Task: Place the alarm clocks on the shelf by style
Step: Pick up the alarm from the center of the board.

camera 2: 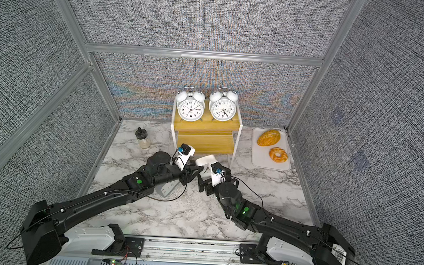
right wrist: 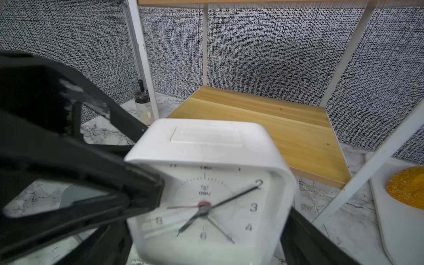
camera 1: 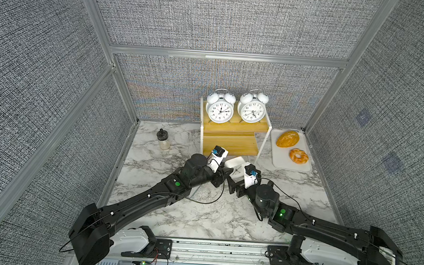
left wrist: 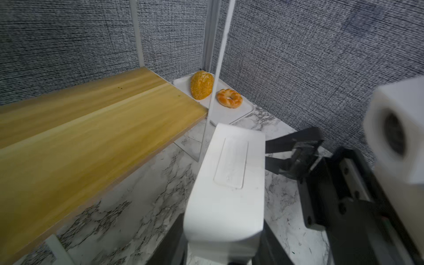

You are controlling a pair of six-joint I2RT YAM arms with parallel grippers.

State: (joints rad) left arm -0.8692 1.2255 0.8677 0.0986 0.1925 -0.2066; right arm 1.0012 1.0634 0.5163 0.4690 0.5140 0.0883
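My left gripper (left wrist: 220, 246) is partly closed and clamped on the small white square clock (camera 1: 234, 163), with one finger (right wrist: 137, 190) across the dial. My right gripper (right wrist: 206, 238) is spread wide with a finger on either side of the same clock, and I can't confirm any contact. The clock is upright, just in front of the shelf (camera 1: 201, 135) and its lower board (camera 1: 230, 144). It's off the table. The left twin-bell clock (camera 1: 219, 110) and right twin-bell clock (camera 1: 252, 111) stand side by side on the top board (camera 1: 235, 126). The grey rectangular clock (camera 2: 166, 189) lies mostly hidden under my left arm.
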